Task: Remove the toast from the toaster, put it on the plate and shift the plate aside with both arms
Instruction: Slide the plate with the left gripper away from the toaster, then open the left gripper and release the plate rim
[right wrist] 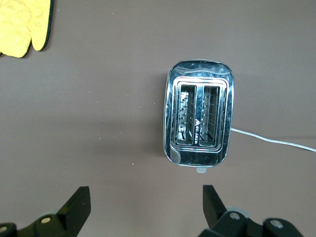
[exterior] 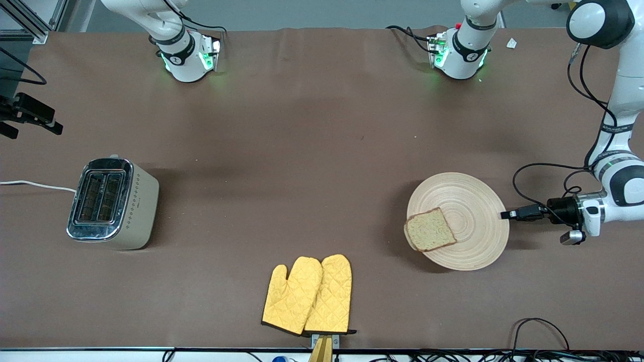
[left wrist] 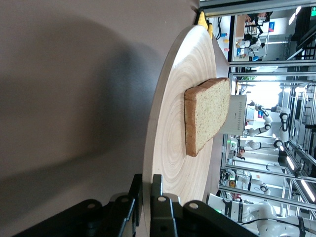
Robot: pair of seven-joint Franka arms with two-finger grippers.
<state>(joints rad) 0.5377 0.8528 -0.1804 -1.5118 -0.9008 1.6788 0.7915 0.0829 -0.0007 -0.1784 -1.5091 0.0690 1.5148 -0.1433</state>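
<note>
The round beige wooden plate [exterior: 470, 201] is held up off the brown table toward the left arm's end. The toast [exterior: 429, 230] lies flat on it, at the rim that faces the right arm's end, its corner slightly over the edge. My left gripper [exterior: 504, 215] comes in from the side and is shut on the plate's rim; in the left wrist view [left wrist: 147, 185] its jaws pinch the rim of the plate [left wrist: 170, 123], with the toast [left wrist: 206, 113] farther along. My right gripper [right wrist: 145, 197] is open and empty, up in the air beside the toaster [right wrist: 200, 121].
The silver two-slot toaster [exterior: 111, 202] stands at the right arm's end, its white cord running off the table. Two yellow quilted oven mitts [exterior: 309, 294] lie near the table's front edge. Black cables loop beside the left wrist.
</note>
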